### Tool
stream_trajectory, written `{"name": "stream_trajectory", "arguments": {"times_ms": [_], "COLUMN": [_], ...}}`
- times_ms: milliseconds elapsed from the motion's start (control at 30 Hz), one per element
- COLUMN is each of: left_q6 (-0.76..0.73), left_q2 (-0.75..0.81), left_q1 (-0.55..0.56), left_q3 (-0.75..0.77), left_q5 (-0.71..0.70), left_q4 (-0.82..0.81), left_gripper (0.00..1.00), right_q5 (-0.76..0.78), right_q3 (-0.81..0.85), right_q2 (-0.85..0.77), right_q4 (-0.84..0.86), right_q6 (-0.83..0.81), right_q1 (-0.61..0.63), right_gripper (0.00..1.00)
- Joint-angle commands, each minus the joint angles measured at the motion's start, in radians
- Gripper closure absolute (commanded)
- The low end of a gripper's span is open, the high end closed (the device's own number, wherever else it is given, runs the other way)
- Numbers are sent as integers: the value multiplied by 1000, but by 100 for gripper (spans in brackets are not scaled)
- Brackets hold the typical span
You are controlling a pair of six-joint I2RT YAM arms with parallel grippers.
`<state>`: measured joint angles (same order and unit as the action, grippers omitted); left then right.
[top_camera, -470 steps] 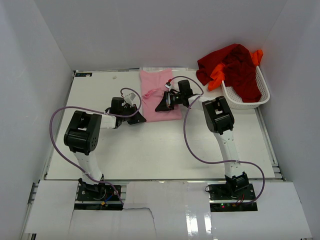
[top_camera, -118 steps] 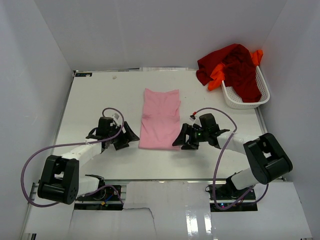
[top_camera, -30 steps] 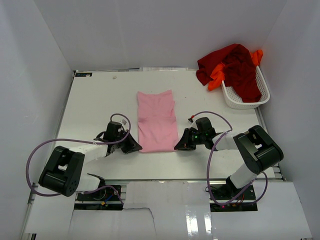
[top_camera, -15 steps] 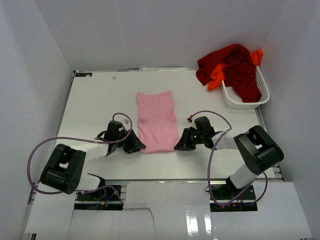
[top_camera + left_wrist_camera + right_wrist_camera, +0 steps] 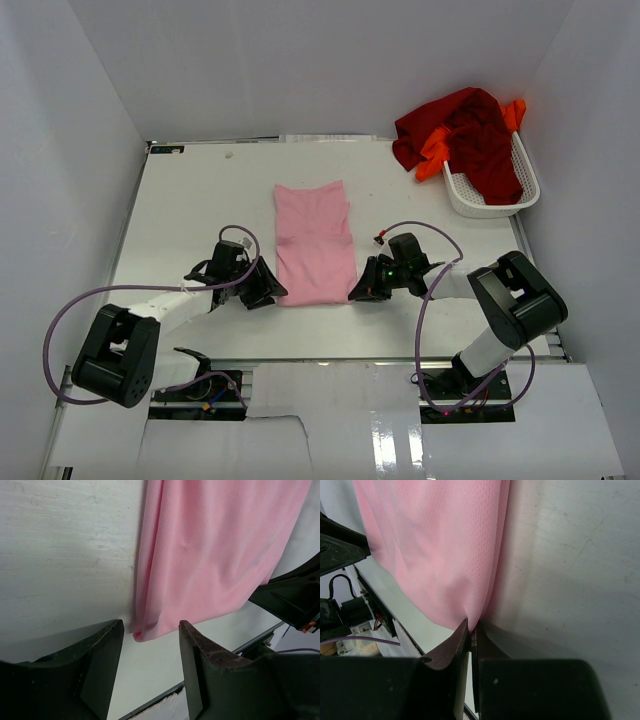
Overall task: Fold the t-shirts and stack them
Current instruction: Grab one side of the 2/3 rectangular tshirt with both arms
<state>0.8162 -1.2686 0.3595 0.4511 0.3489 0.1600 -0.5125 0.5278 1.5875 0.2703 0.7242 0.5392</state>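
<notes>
Pink t-shirt [image 5: 314,243] folded into long strip, flat on table [image 5: 200,200], mid-area. Left gripper [image 5: 266,288] released, 2 fingers [image 5: 95,655] straddling near-left corner. Right gripper [image 5: 360,292] clenched on near-right corner. White mesh basket [image 5: 470,203] far right holds dark red t-shirt [image 5: 480,140] and orange t-shirt [image 5: 434,155], both spilling over rim.
</notes>
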Motion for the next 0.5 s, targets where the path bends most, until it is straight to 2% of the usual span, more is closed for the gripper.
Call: {"name": "stream_trajectory", "arguments": {"times_ms": [0, 467], "left_q6": [-35, 15], "left_q2": [-23, -66], "left_q1": [-1, 44], "left_q3": [-40, -55], "left_q5": [-176, -128], "left_q4": [196, 156], "left_gripper": [39, 39], "right_q5": [9, 8], "right_q3": [15, 18], "right_q2": [-9, -4], "right_q4": [-22, -20], "right_q6": [-26, -25], "right_q1": [8, 8], "right_gripper": [92, 92]}}
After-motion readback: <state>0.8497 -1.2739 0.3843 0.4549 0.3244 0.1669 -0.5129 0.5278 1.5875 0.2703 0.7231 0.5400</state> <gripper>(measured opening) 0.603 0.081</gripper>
